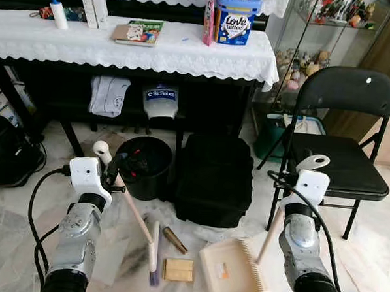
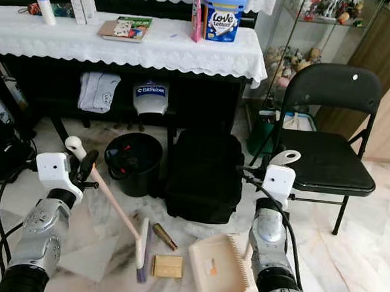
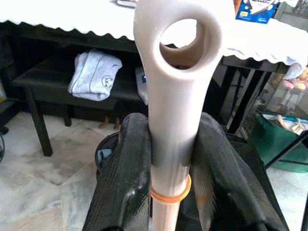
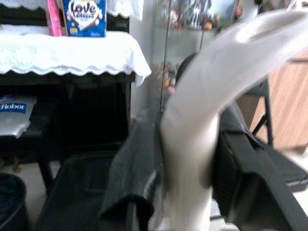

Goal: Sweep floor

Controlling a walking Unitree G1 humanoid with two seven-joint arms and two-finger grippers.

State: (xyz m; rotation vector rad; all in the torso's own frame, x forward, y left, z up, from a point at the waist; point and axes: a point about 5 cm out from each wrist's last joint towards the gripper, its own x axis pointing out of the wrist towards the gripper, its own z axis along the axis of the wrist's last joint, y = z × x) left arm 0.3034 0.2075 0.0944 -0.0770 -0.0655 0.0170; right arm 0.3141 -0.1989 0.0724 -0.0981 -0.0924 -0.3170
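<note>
The left gripper [image 3: 171, 168] is clamped on the handle of the broom [image 1: 134, 215], just below the handle's looped end, and is held in front of the black bin [image 1: 143, 165]. From there the pink handle slants down to the broom head [image 1: 154, 252], which rests on the marble floor [image 1: 21, 209] in front of the bin. A brown cylinder [image 1: 174, 240] and a small tan block [image 1: 179, 269] are seen just beside the broom head. The right gripper [image 4: 187, 159] is closed on the pale handle of the dustpan [image 1: 231, 272], whose tray lies on the floor in front of the black bag [image 1: 214, 180], which stands beside the bin. A black folding chair [image 1: 340, 127] stands beyond the bag.
</note>
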